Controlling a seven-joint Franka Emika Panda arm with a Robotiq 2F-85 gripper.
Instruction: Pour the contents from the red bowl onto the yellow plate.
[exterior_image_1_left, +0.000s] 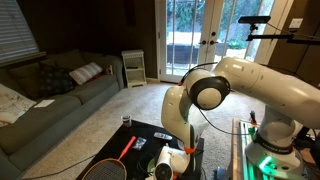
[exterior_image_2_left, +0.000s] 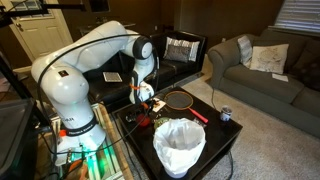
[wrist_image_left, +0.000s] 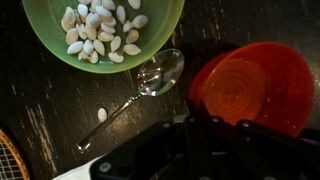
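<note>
In the wrist view the yellow-green plate (wrist_image_left: 40, 30) lies at the top left with a heap of pale nuts (wrist_image_left: 100, 30) on it. The red bowl (wrist_image_left: 250, 85) stands upright and looks empty to the right of the plate. My gripper (wrist_image_left: 225, 130) is at the bowl's near rim, fingers close together on it. In an exterior view the gripper (exterior_image_2_left: 146, 97) hangs low over the black table. The plate is visible in the second exterior view.
A metal spoon (wrist_image_left: 150, 80) lies between plate and bowl, with one loose nut (wrist_image_left: 101, 115) beside its handle. A tall white container (exterior_image_2_left: 180, 145), a racket (exterior_image_2_left: 180, 100) and a small can (exterior_image_2_left: 226, 114) share the table. A grey sofa (exterior_image_2_left: 260, 65) stands behind.
</note>
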